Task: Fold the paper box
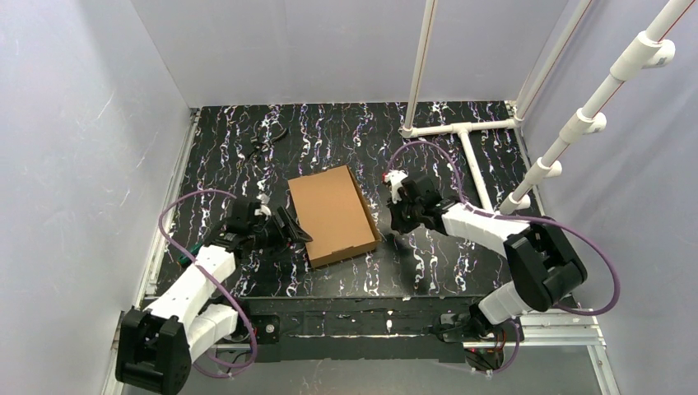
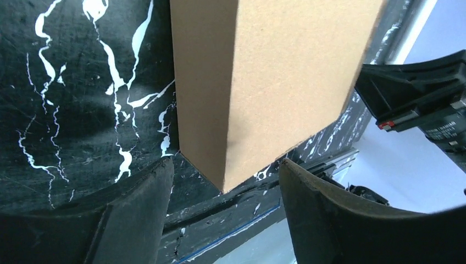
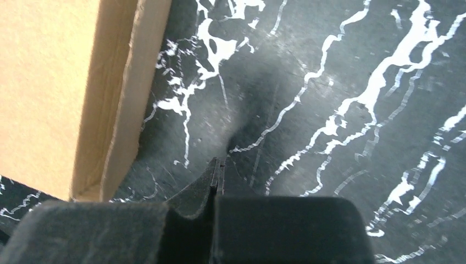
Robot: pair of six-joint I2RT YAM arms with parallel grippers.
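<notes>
Paper box (image 1: 333,216) is being flanked on the desk (image 1: 247,148). L end effector (image 1: 296,230) apart at its corner — R end effector (image 3: 218,165) pressed together.

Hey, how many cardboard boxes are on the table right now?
1. The paper box lies flat in the middle of the table, between the open left gripper and the shut right gripper. None seems hidden.

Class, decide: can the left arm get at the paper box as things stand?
Probably yes. The left gripper stands open at the paper box, one corner of it between the jaws and nothing in the way. The right gripper sits shut off the opposite side.
</notes>
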